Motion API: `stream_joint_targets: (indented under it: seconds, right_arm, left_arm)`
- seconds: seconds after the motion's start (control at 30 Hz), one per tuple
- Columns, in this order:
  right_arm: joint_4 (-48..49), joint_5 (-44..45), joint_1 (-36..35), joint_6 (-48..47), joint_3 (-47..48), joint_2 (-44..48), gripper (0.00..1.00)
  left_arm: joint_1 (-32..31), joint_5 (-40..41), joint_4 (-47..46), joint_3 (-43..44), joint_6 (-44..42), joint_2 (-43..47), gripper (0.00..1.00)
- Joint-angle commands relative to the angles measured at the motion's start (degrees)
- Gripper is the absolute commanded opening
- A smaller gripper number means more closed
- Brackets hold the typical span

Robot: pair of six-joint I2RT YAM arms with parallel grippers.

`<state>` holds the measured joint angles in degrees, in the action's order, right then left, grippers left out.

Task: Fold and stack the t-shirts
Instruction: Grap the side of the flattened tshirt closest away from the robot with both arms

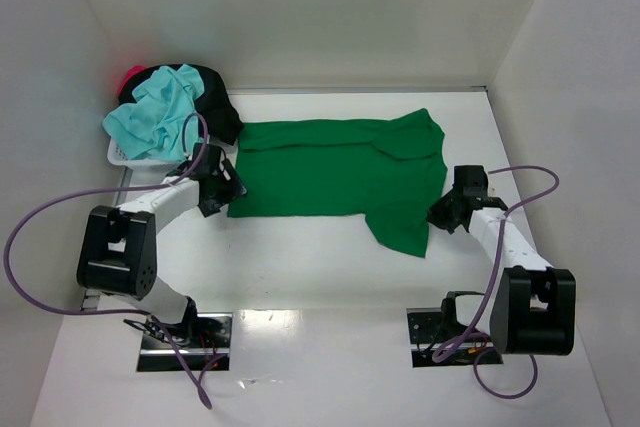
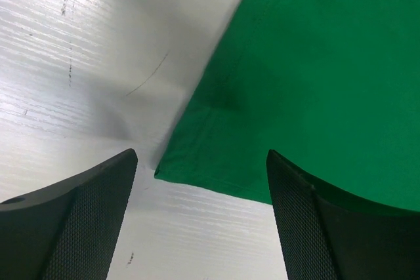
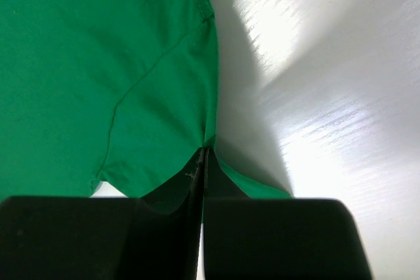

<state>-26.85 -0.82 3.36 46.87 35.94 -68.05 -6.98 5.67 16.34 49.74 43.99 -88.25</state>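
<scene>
A bright green t-shirt (image 1: 340, 172) lies spread flat across the middle of the white table. My left gripper (image 1: 224, 192) is open at the shirt's near left corner (image 2: 172, 168), which lies on the table between the fingers (image 2: 98, 214). My right gripper (image 1: 440, 212) is shut on the shirt's right edge (image 3: 207, 139), by the sleeve. A light turquoise t-shirt (image 1: 160, 112) and a black one (image 1: 215, 97) are heaped at the back left, with a bit of red/pink cloth (image 1: 131, 75) behind them.
A small white basket (image 1: 122, 157) sits under the heap at the back left. White walls close the table on the left, back and right. Purple cables loop beside both arms.
</scene>
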Motion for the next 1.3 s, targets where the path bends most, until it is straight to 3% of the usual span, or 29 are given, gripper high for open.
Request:
stream_joint_targets:
  seconds: [0.0, 0.3, 0.47, 0.57, 0.63, 0.73, 0.77, 0.83, 1.27]
  right_arm:
    - [-0.3, 1.0, -0.5, 0.9, -0.3, 0.6, 0.0]
    - [0.8, 1.5, -0.5, 0.9, -0.3, 0.0, 0.0]
    - [1.4, 1.5, -0.5, 0.9, -0.3, 0.0, 0.0]
    - [2.0, 1.5, -0.5, 0.9, -0.9, -0.5, 0.0]
    - [2.0, 1.5, -0.5, 0.9, -0.9, -0.5, 0.0]
    - [2.0, 1.5, -0.5, 0.9, -0.9, -0.5, 0.0]
    - [2.0, 1.5, -0.5, 0.9, -0.9, 0.0, 0.0]
    - [2.0, 1.5, -0.5, 0.9, -0.9, 0.0, 0.0]
    - [-0.7, 1.4, 1.1, 0.9, 2.8, 5.9, 0.0]
  left_arm:
    - [0.6, 1.3, -0.5, -0.7, 1.4, -0.9, 0.87]
    - [0.7, 3.6, 1.2, -2.4, 2.9, -1.4, 0.72]
    - [0.7, 2.5, 0.6, -3.7, 2.9, -1.4, 0.51]
    - [0.7, 2.5, 0.6, -3.7, 2.9, -2.0, 0.51]
    - [0.7, 2.5, 0.6, -3.7, 2.9, -2.0, 0.45]
    - [0.7, 2.5, 0.6, -3.7, 2.9, -2.5, 0.29]
    - [0.7, 2.5, 0.6, -3.7, 2.9, -2.5, 0.14]
    - [0.7, 2.0, 1.2, -3.2, 2.9, -2.5, 0.01]
    - [0.7, 3.8, 5.0, 3.0, -0.2, 6.9, 0.0]
